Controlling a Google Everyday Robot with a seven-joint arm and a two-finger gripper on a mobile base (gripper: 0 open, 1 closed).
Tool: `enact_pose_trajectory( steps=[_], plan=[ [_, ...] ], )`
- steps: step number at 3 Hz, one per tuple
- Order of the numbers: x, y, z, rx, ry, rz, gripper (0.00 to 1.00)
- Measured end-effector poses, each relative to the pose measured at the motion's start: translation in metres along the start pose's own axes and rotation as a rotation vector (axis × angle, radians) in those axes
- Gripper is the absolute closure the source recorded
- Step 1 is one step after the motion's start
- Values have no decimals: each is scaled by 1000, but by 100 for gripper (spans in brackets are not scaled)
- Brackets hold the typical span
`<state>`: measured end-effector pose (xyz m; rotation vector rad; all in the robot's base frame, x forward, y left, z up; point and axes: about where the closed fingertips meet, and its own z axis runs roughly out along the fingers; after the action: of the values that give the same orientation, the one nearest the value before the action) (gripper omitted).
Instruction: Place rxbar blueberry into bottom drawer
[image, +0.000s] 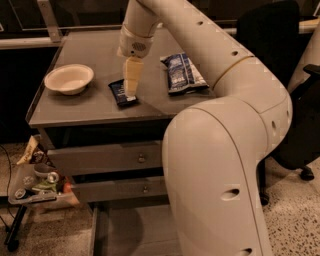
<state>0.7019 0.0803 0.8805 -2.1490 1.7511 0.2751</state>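
Observation:
The rxbar blueberry (120, 93) is a small flat dark navy bar lying on the grey cabinet top (90, 107), left of centre. My gripper (131, 91) hangs from the white arm and points down at a slant, its tip right over the bar's right half and at its surface. The bottom drawer (125, 232) is pulled out at the foot of the cabinet, showing a flat grey floor; my arm's large base hides its right part.
A white bowl (69, 78) sits at the left of the cabinet top. A puffy blue-and-white chip bag (181, 73) lies to the right of the bar. Two upper drawers with small knobs (141, 158) are shut. A cluttered tray (37, 185) stands left of the cabinet.

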Motion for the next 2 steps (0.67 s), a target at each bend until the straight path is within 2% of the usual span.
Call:
enact_pose_trajectory(
  steps=[2],
  plan=[
    [-9,0,34,-53,-27,-16,0]
  ],
)
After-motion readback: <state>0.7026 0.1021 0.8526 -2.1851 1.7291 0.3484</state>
